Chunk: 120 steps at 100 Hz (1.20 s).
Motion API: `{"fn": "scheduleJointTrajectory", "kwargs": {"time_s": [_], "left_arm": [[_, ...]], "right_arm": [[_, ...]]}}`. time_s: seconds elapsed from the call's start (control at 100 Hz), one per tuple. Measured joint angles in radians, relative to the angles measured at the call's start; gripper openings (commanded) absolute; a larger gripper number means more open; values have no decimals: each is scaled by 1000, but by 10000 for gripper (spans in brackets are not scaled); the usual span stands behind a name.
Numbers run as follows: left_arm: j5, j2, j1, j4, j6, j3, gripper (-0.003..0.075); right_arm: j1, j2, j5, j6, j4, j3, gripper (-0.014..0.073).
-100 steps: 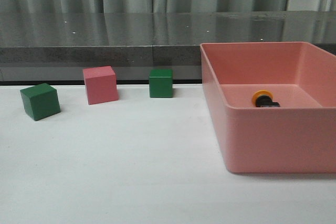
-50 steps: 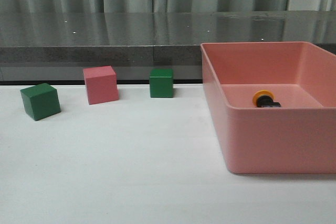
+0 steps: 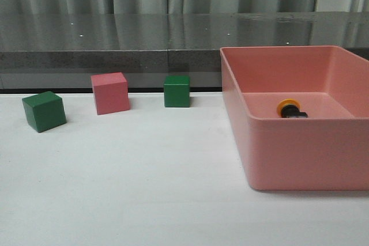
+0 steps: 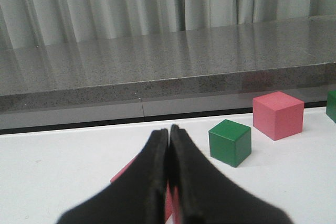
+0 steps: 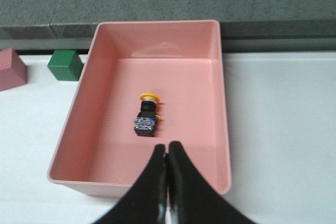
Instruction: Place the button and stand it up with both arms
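Right wrist view | yellow-capped black push-button (image 5: 146, 115) lying on its side in pink plastic bin (image 5: 215, 85) — just beyond right claw (image 5: 167, 153) | claw pressed together, empty

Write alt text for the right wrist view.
The right gripper, fingers shut and empty, hangs above a pink bin where the yellow-capped button lies on its side. A green cube and pink cube sit beyond on the white table.

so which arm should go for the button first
Right. Its gripper hangs over the pink bin, with the button lying on its side in front of it. The left gripper faces the cubes, away from the bin.
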<state>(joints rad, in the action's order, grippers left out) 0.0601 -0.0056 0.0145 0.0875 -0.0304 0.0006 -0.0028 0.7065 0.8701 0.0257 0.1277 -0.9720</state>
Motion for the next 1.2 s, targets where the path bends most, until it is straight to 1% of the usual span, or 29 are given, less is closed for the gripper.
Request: {"fn": "scheduleJointTrajectory", "kwargs": {"time_s": [0.11, 0.2, 0.34, 0.38, 0.43, 0.5, 0.52, 0.56, 0.59, 0.61, 0.62, 0.63, 0.66, 0.68, 0.7, 0.74, 0.84, 1.2], "left_arm": [[0, 0, 0, 0, 0, 0, -19], [0, 0, 0, 0, 0, 0, -19], [0, 0, 0, 0, 0, 0, -19], [0, 0, 0, 0, 0, 0, -19], [0, 0, 0, 0, 0, 0, -19], [0, 0, 0, 0, 0, 0, -19], [0, 0, 0, 0, 0, 0, -19], [0, 0, 0, 0, 0, 0, -19], [0, 0, 0, 0, 0, 0, -19], [0, 0, 0, 0, 0, 0, -19], [0, 0, 0, 0, 0, 0, -19], [0, 0, 0, 0, 0, 0, -19], [0, 0, 0, 0, 0, 0, -19], [0, 0, 0, 0, 0, 0, -19], [0, 0, 0, 0, 0, 0, -19], [0, 0, 0, 0, 0, 0, -19], [0, 0, 0, 0, 0, 0, -19], [0, 0, 0, 0, 0, 0, -19]], "right_arm": [[26, 151, 18, 78, 87, -85, -61], [50, 268, 4, 104, 137, -130, -61], [66, 435, -34, 115, 153, -164, -55], [67, 482, -36, 115, 155, -169, -43], [69, 534, -40, 115, 154, -174, -5], [69, 601, -43, 115, 155, -176, 96], [69, 619, -43, 117, 155, -176, 139], [69, 647, -43, 119, 155, -176, 259], [69, 672, -43, 121, 155, -176, 318], [69, 685, -43, 125, 155, -176, 399], [69, 689, -43, 125, 155, -176, 419], [71, 693, -43, 128, 155, -176, 458], [73, 710, -43, 135, 155, -176, 514], [76, 719, -45, 137, 155, -176, 581], [78, 725, -45, 139, 155, -176, 624], [85, 739, -51, 142, 155, -176, 666], [99, 762, -81, 144, 156, -176, 629], [153, 900, -238, 145, 156, -176, 621]]}}
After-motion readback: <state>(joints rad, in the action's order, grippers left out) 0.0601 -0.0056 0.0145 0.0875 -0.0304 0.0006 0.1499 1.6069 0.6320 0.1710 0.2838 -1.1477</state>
